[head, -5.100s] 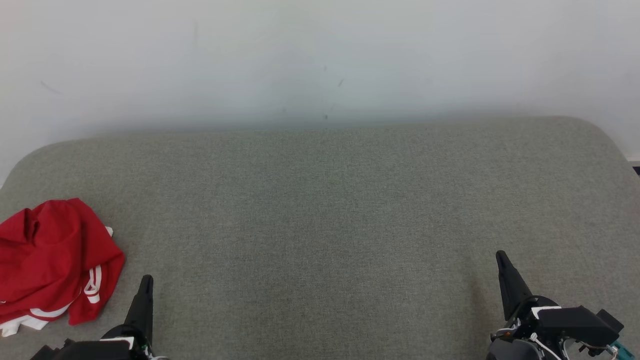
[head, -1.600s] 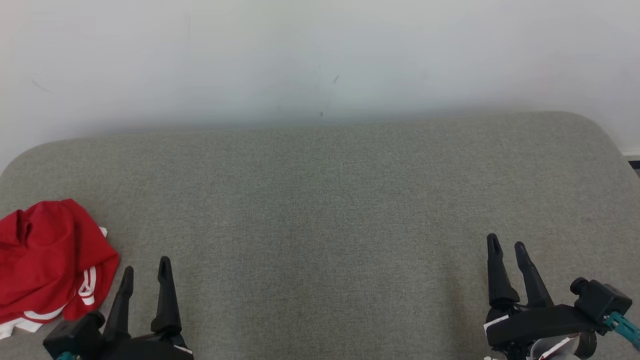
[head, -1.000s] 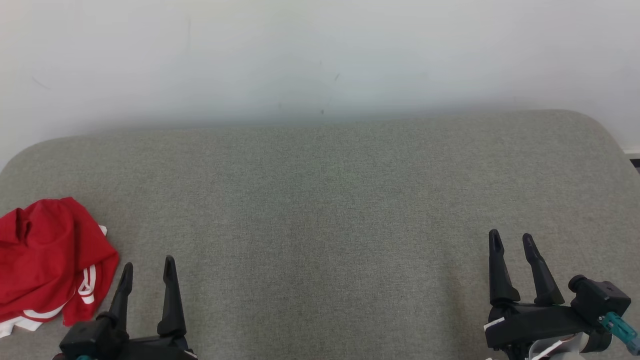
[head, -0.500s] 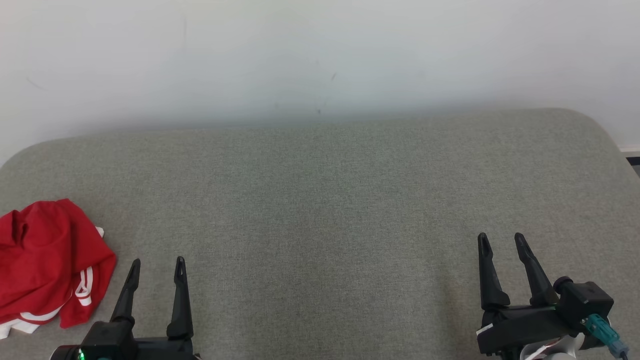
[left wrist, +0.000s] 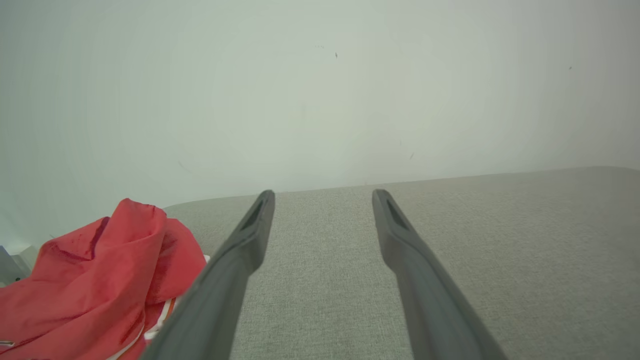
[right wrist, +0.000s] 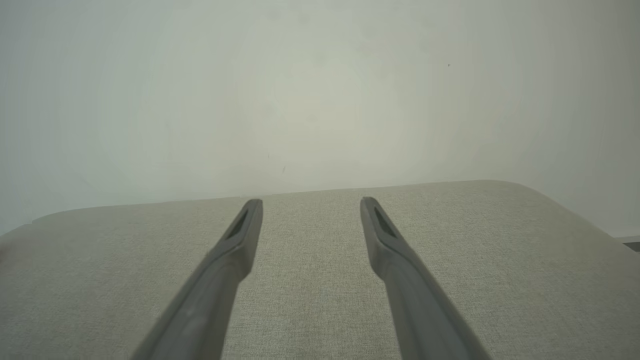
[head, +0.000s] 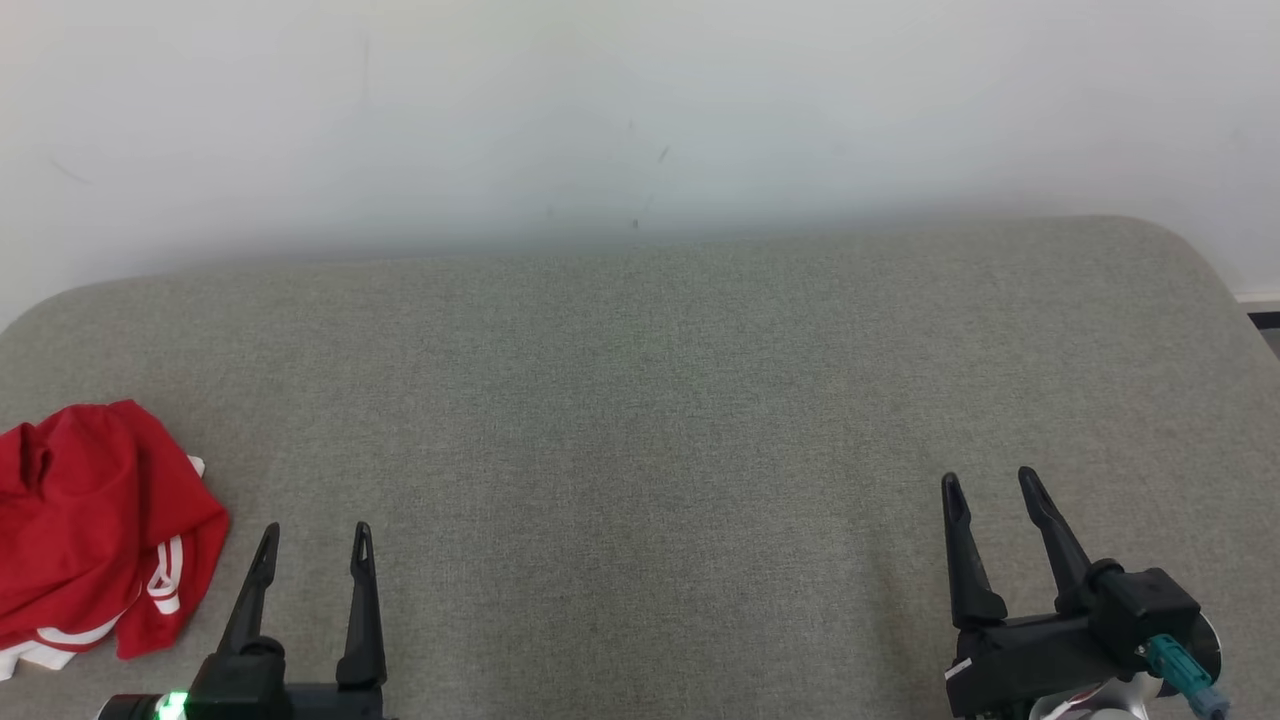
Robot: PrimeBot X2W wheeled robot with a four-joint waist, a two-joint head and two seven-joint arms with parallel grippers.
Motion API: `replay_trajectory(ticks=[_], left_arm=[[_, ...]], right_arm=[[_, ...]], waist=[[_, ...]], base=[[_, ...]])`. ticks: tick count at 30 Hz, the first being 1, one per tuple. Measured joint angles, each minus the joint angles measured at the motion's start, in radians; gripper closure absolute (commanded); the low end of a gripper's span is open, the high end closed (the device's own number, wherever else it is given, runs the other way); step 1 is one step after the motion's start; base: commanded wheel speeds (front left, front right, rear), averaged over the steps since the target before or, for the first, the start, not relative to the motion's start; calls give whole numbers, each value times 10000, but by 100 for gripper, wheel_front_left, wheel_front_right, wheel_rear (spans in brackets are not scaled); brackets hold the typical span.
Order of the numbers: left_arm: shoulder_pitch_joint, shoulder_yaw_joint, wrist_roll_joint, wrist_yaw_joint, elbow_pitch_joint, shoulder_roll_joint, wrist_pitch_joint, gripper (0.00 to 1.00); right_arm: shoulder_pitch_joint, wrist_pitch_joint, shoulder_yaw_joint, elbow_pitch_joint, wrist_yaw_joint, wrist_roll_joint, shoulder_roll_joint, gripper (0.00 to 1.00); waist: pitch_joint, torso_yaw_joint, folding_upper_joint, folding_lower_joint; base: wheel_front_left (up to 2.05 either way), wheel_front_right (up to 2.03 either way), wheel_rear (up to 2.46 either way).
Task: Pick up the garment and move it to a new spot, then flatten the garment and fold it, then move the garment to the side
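Garment (head: 90, 530): red with white stripes, crumpled at the left edge of the grey upholstered surface (head: 640, 400), unmoved.
Left end effector (head: 315, 530): released, empty, just beside the garment. It has rolled since seconds ago, so both fingers now show.
Right end effector (head: 987, 477): likewise released, well apart.
Pick-up likely imminent.

On the padded surface (head: 640, 400) the garment (head: 95, 530) lies far left, just left of the left pincer (head: 316, 530).
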Motion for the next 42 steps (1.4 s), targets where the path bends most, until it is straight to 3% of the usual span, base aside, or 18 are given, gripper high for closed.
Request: replay_trajectory(ticks=[6, 31, 42], left_arm=[[40, 31, 360, -6, 42, -31, -115, 0], [50, 416, 213, -278, 869, -228, -115, 0], [42, 543, 52, -422, 1152, -291, -115, 0]], right_arm=[[-7, -98, 15, 75, 0, -512, -23, 0], [-47, -115, -96, 623, 0, -366, 21, 0], [28, -117, 173, 660, 0, -265, -10, 0]], waist=[[9, -27, 0, 0], [-10, 25, 0, 0], [-17, 614, 0, 0]], base=[[0, 0, 0], [0, 0, 0], [0, 0, 0]])
